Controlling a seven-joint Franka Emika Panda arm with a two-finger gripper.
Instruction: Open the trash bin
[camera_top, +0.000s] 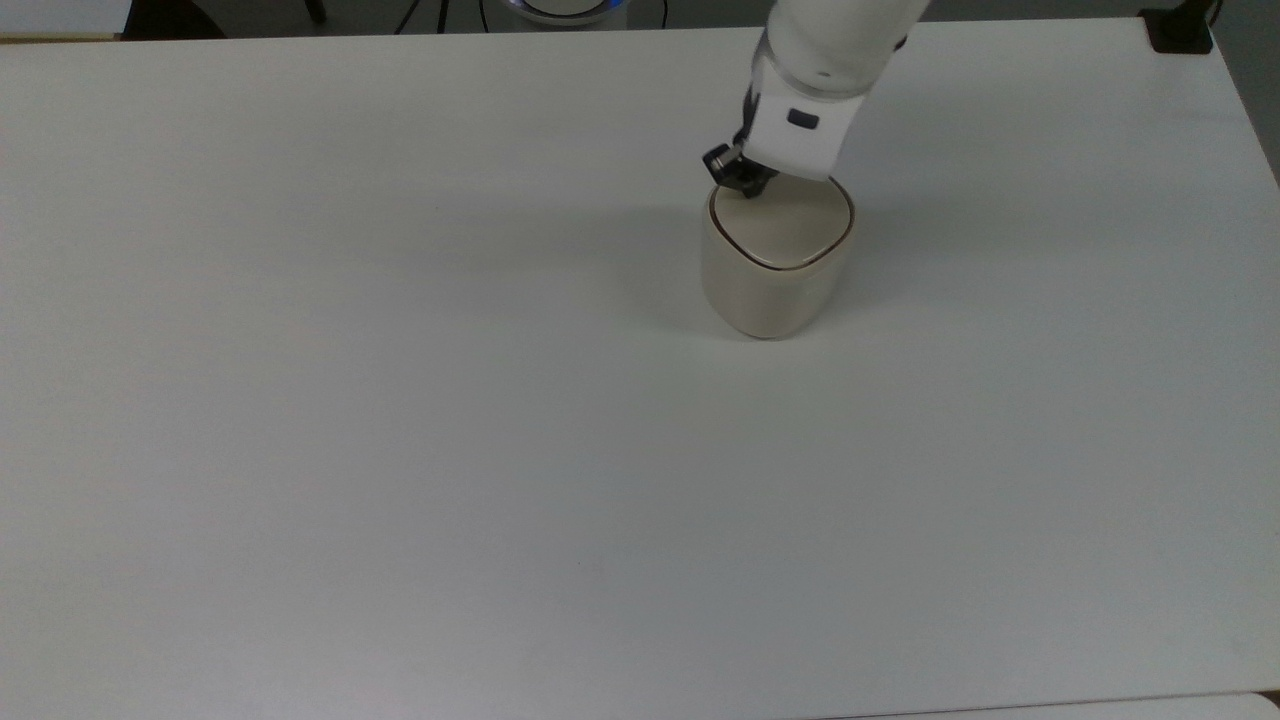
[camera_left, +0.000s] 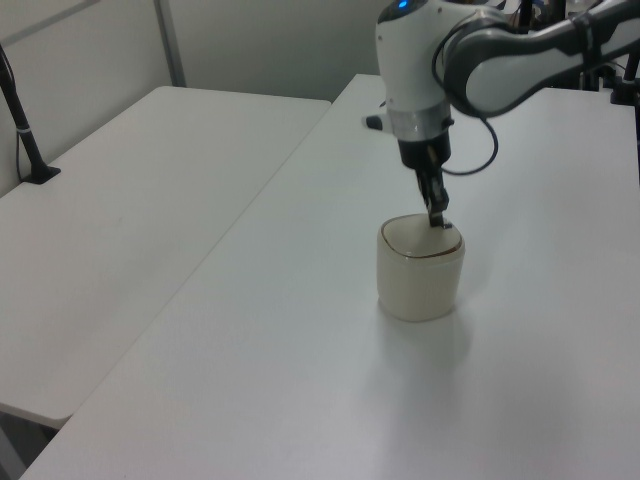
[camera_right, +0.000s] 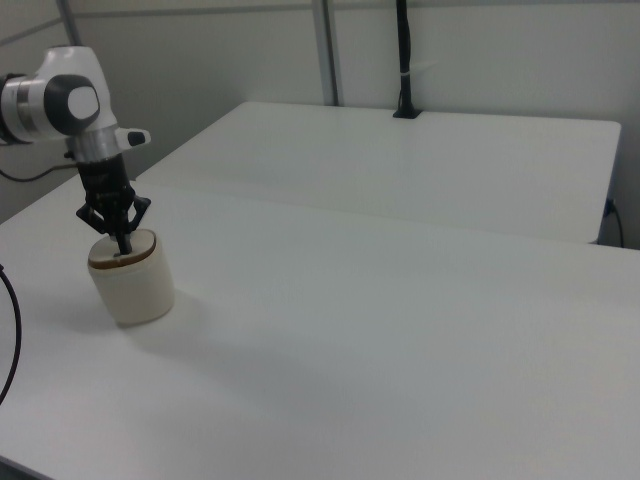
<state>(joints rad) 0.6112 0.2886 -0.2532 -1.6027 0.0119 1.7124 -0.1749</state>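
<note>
Across nearly the whole top view spreads a white table (camera_top: 400, 450), bare around the trash bin (camera_top: 770, 280), which stands upright in the upper right of centre, its long axis vertical and its flat lid (camera_top: 785, 225) facing up, one edge raised slightly above the rim. From the top edge the white robot arm (camera_top: 830, 50) reaches down to it. Smallest, the gripper (camera_top: 738, 178) sits at the lid's upper-left corner, its dark fingers pressed together with the tip touching the lid. Beyond, in the left view's left, stands a second white table (camera_left: 120, 220).
</note>
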